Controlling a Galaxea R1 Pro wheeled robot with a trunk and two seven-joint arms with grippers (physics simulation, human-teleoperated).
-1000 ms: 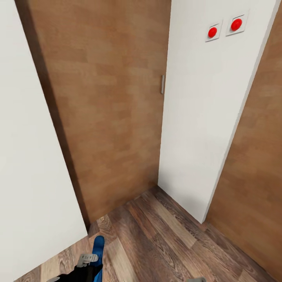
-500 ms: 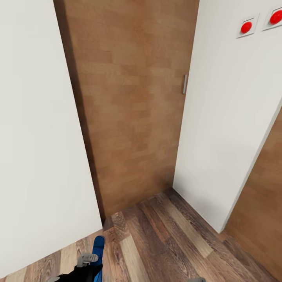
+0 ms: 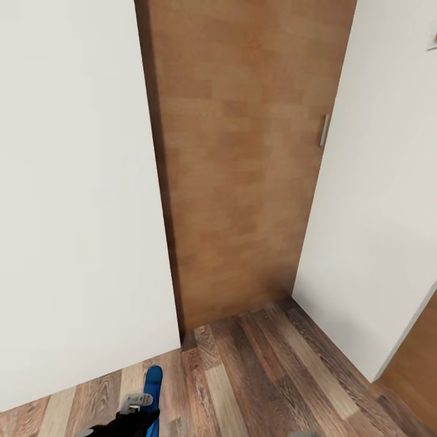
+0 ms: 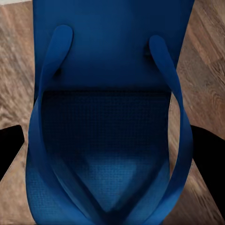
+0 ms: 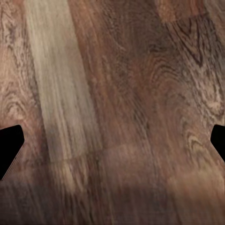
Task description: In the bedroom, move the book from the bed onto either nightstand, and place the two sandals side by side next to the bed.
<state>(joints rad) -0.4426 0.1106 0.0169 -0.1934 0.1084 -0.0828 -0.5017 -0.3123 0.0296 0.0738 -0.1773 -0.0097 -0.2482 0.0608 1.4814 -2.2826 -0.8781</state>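
left gripper [image 3: 141, 408] sat at the head view's bottom edge, fingers pinching a blue sandal [image 4: 110, 117] above the wood-plank floor [image 3: 261, 376]. right gripper [image 5: 112, 150] hung over bare planks, its dark fingertips [image 5: 9, 147] spread wide. beyond stood white walls [image 3: 73, 200] and a brown wooden door [image 3: 243, 164] with a metal handle [image 3: 323, 130].

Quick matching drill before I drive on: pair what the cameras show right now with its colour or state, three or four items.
Things:
1. sandal
2. door
3. floor
4. right gripper

States:
a. light brown wood with a small metal handle
b. bright blue, held between the left gripper's jaws
c. jaws apart, nothing between them
d. dark wood planks

Pairs: 1-b, 2-a, 3-d, 4-c
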